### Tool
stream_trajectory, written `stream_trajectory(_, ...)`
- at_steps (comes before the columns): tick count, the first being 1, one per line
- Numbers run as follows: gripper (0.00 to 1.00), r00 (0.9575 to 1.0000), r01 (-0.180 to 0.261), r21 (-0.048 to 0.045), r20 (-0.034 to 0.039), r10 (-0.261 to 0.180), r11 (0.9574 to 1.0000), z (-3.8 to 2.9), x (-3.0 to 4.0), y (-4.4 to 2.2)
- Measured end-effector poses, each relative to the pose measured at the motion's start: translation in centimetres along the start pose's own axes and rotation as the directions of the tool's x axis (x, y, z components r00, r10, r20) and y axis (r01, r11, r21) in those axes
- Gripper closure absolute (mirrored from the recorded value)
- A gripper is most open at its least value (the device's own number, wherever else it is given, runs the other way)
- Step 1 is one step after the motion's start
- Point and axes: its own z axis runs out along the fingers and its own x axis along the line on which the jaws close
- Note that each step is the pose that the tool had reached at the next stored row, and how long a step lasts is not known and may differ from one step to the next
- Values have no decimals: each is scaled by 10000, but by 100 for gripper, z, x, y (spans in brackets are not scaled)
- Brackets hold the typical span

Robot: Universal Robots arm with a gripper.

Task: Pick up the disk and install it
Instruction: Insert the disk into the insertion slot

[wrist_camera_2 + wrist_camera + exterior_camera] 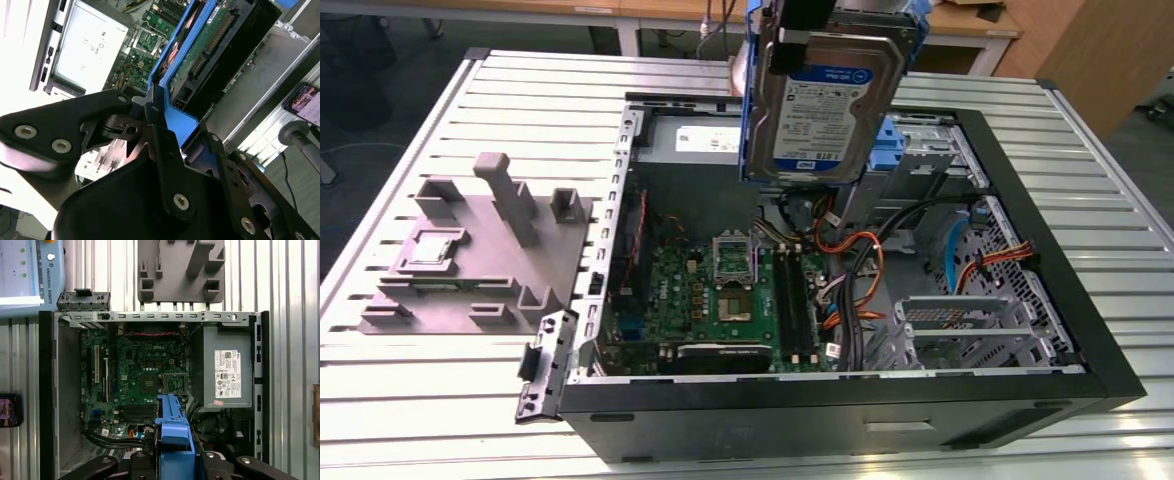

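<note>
The gripper (159, 117) holds the white-and-blue-labelled disk (834, 100) above the open case (827, 405).

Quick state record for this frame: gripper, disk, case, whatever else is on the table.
gripper: shut on the disk's blue frame
disk: held in the air above the computer case, label facing the exterior camera, not yet installed
computer case: lying open on the table, motherboard exposed
grey fixture: on the table, beside the case on the exterior view's left
</note>
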Motion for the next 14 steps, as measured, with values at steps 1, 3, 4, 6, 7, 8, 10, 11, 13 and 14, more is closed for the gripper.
stream_trajectory(1, 64, 10000, 1, 0, -1, -1, 10000, 0, 5, -1)
stream_trajectory(3, 64, 10000, 2, 0, -2, -2, 10000, 0, 28, -2)
stream_trajectory(4, 64, 10000, 2, 0, -2, -2, 10000, 0, 50, -2)
stream_trajectory(6, 64, 10000, 2, 0, -2, -2, 10000, 1, 100, -4)
stream_trajectory(7, 64, 10000, 2, -1, -4, -2, 10000, 0, 130, -5)
stream_trajectory(8, 64, 10000, 1, 0, -2, -1, 10000, 1, 160, -5)
stream_trajectory(10, 64, 10000, 2, 1, -1, -2, 10000, 1, 215, -7)
stream_trajectory(11, 64, 10000, 2, 0, -3, -2, 10000, 1, 238, -8)
stream_trajectory(13, 64, 10000, 2, 0, -7, -2, 10000, 0, 269, -9)
stream_trajectory(14, 64, 10000, 1, 0, -10, -1, 10000, 0, 281, -9)
